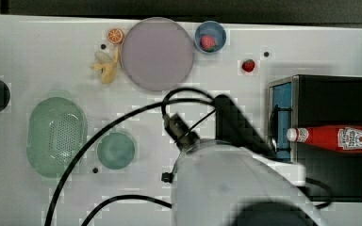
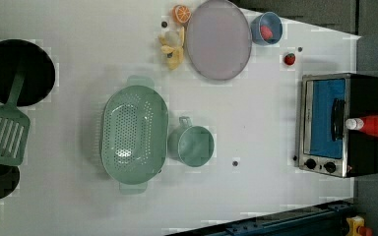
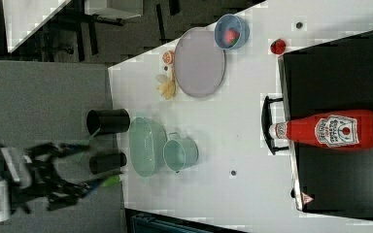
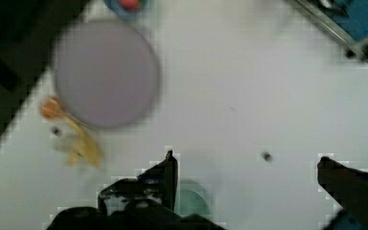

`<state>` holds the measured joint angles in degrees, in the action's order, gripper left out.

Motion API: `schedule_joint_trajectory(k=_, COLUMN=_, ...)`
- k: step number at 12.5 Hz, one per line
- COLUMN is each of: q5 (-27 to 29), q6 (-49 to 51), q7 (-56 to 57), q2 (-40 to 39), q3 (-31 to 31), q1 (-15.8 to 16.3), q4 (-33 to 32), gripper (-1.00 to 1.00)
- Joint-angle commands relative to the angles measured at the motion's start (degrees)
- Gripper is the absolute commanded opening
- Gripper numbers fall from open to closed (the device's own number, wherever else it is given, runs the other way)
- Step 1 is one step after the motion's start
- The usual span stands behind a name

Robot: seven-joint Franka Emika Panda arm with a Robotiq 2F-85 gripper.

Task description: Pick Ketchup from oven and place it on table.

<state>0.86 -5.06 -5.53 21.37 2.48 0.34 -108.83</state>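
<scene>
From the top view, the ketchup lies on its side across the black roof of the oven at the right of the frame, cap poking out over the door edge. It is on the oven rather than inside it, so a grab from above looks possible. The arm fills the lower middle, close beside the bottle's cap end in this view.

The left view has no arm in the way, so it gives what the top view hides: the blue glass door, its handle and the knobs, at the right edge, with the bottle crossing the roof above them.

The right view shows the label full on, at the right of the frame.

In the wrist view the gripper hangs over bare table with its fingers spread wide, holding nothing (a corner of the oven sits upper right).
</scene>
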Motion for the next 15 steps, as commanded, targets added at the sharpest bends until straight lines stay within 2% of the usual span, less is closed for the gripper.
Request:
schedule_joint_trajectory(k=1, q5=1.37, q6=1.04, q7=-3.42, q2=-4.95, q3=0.94, q1=-1.92, q4=-1.27, gripper=1.00)
schedule_joint_trajectory(k=7, q5=1.25, q6=-4.27, q7=-3.42, q2=-11.98, q3=14.73, q1=-4.98, q4=-1.24, gripper=1.00)
schedule_joint_trajectory(k=10, q5=1.20, q6=-10.56, q7=-3.41, q2=-17.12, q3=22.32, q1=-5.58, q4=-1.19, gripper=1.00)
schedule_joint_trajectory(k=11, q5=1.18, q6=-15.56, q7=-3.42, q2=-19.66, q3=25.31, q1=-5.64, q4=-1.17, gripper=1.00)
schedule_joint_trajectory(k=13, q5=1.18, q6=-22.65, q7=-3.40, q2=-23.23, q3=28.75, q1=-5.70, q4=-1.05, gripper=1.00)
schedule_joint_trajectory(k=15, q5=1.18, q6=-25.59, q7=-3.40, q2=-26.68, q3=31.49, q1=-5.82, q4=-0.90, gripper=1.00)
